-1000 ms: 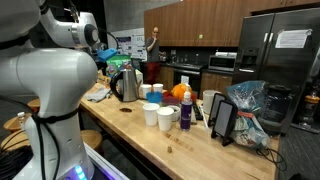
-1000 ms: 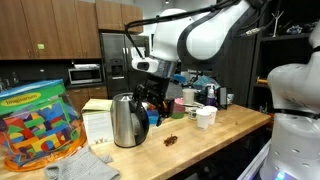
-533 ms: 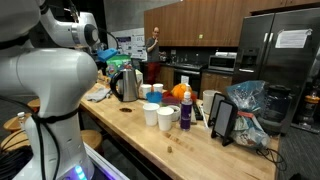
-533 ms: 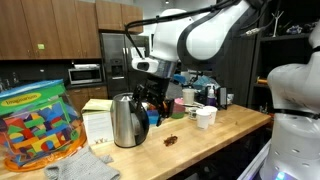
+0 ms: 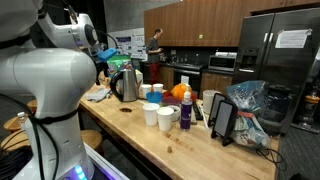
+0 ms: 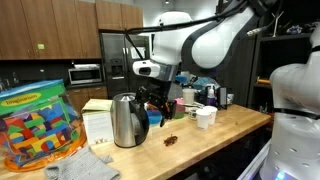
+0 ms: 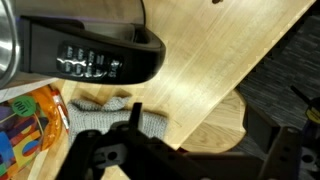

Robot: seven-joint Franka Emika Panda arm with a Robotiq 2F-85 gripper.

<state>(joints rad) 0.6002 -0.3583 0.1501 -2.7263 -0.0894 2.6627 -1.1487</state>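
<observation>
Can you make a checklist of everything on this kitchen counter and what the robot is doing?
Surface: wooden counter, with a few crumbs near the kettle.
Job's things: steel kettle standing upright, with its black handle facing the gripper.
Clutter: white cups, block jar, box, grey cloth.
Gripper: gripper is close beside the kettle's handle. Whether it touches the handle, and whether it is open or shut, cannot be told.
Cables: black ones on the robot arms and on the counter near the bag.
Surroundings: fridge, microwave, wooden cabinets.
</observation>
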